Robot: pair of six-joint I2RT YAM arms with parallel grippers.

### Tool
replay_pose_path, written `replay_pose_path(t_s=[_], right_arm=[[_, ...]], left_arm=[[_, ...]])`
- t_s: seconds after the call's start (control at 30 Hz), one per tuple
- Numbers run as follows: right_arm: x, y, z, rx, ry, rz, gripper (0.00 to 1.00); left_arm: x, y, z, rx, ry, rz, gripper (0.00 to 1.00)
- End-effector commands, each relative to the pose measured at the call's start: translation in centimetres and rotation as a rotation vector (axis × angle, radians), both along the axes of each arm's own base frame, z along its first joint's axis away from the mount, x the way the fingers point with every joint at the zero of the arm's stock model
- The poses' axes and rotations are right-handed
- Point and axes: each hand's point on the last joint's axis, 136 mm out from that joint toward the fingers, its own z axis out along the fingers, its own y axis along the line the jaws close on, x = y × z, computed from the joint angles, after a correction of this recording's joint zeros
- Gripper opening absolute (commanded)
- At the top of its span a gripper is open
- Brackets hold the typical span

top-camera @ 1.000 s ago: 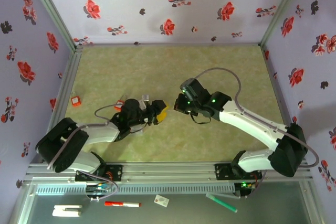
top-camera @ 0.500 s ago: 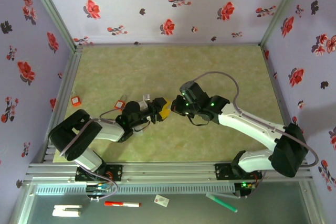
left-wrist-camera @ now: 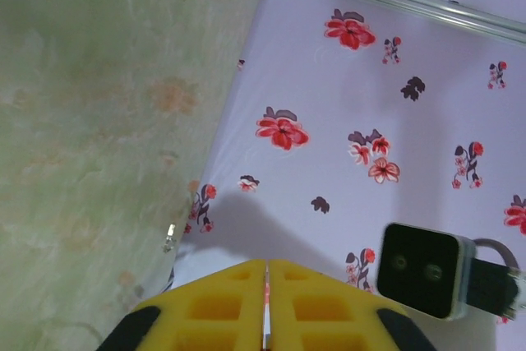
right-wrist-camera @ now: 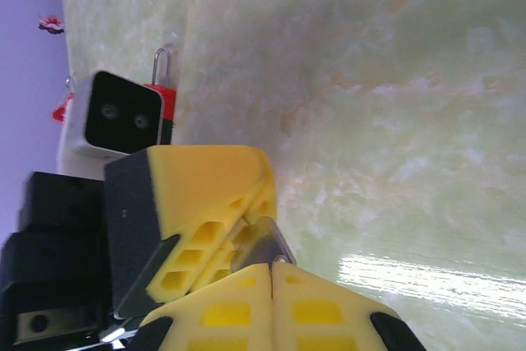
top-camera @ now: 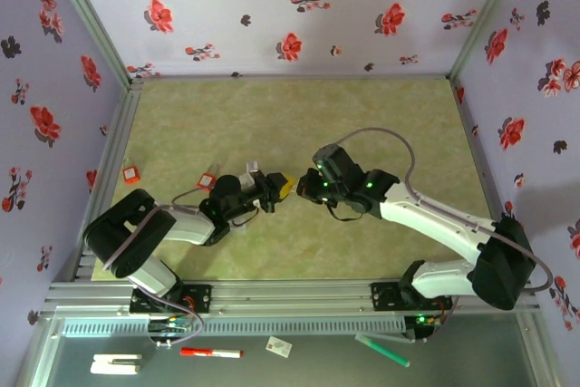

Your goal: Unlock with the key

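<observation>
My two grippers meet tip to tip at mid-table. The left gripper [top-camera: 279,189] [left-wrist-camera: 265,285] is shut, and a thin red sliver of the floral wall shows in the seam between its yellow fingers. My right gripper [top-camera: 304,188] [right-wrist-camera: 271,273] is shut on the key [right-wrist-camera: 265,242], a small dark grey metal piece. The key sticks out of the right fingertips and reaches into the left gripper's yellow fingers [right-wrist-camera: 209,187]. No padlock is inside those fingers.
A red padlock [top-camera: 207,180] [right-wrist-camera: 162,88] lies on the mat just behind the left wrist. A second one [top-camera: 132,174] lies near the left wall. The floral walls close in the back and both sides. The right wrist's camera [left-wrist-camera: 422,269] is close ahead of the left gripper.
The right gripper has barely moved. The left arm has stretched forward a little, closing the gap between them.
</observation>
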Motion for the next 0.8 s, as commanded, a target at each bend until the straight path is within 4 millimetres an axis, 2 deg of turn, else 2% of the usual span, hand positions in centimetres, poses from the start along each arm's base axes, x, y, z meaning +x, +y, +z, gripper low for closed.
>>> replay_pose_path(t_s=[0.0,0.13,0.2,0.27,0.33,0.4,0.47,0.57,0.63,0.77], right_arm=[[-0.3,-0.1,0.5,0.009,-0.013,0.000,0.00],[-0.2,-0.2,0.4,0.004,-0.022,0.007,0.00],[0.0,0.1,1.1,0.025,-0.041,0.012,0.00],[0.5,0.8,2.6,0.095,-0.082,0.018,0.33],[1.2,1.4,5.0,0.203,-0.141,0.014,0.54],[2.1,1.6,7.7,0.322,-0.210,0.015,0.64],[2.9,2.0,9.9,0.432,-0.253,0.035,0.66],[3.2,3.0,12.3,0.524,-0.308,0.093,0.66],[3.1,3.8,13.3,0.559,-0.323,0.135,0.65],[3.0,4.6,14.3,0.633,-0.342,0.154,0.62]], left_arm=[[0.2,0.4,0.5,0.024,-0.041,0.012,0.01],[0.1,0.9,1.0,0.074,-0.075,0.010,0.00],[0.1,1.1,1.7,0.101,-0.106,0.008,0.00],[0.2,1.5,2.7,0.151,-0.166,0.009,0.00],[0.3,2.3,4.2,0.222,-0.268,0.019,0.00],[0.3,3.3,6.4,0.293,-0.402,0.035,0.00],[0.2,4.2,9.0,0.343,-0.532,0.054,0.00],[0.5,5.4,11.2,0.373,-0.610,0.079,0.00],[0.7,5.8,12.1,0.369,-0.631,0.092,0.00],[0.9,5.8,12.7,0.390,-0.639,0.091,0.00]])
